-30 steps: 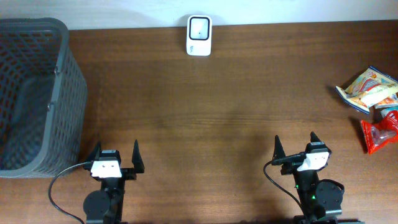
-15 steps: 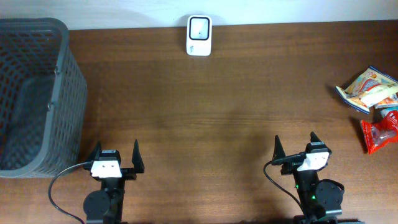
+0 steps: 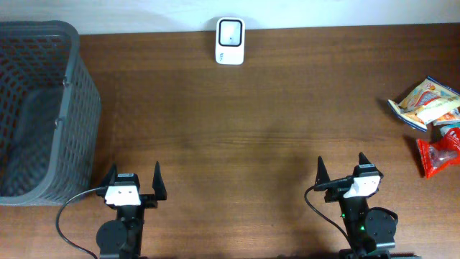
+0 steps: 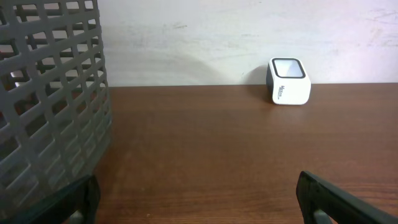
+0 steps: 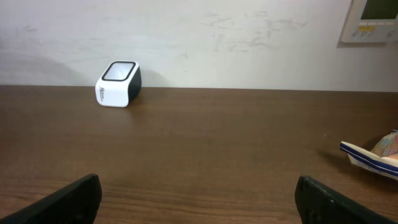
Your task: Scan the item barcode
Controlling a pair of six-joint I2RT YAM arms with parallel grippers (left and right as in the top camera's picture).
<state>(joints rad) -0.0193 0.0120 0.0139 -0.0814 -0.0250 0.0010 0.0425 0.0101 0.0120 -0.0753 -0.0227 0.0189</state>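
Where wood grain runs bare, both hands, left hand [image 3: 134,181] and right hand [image 3: 341,170], agape; boxy glossy scanner [image 3: 230,41], crinkly packets [image 3: 430,122].

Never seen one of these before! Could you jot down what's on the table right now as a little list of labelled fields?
scanner: small white barcode scanner at the far edge, by the wall
basket: grey mesh basket on the left side
items: snack packets and a red packet at the right edge
left gripper: left gripper open, holding nothing, at the near edge
right gripper: right gripper open, holding nothing, at the near edge
table: brown wooden table
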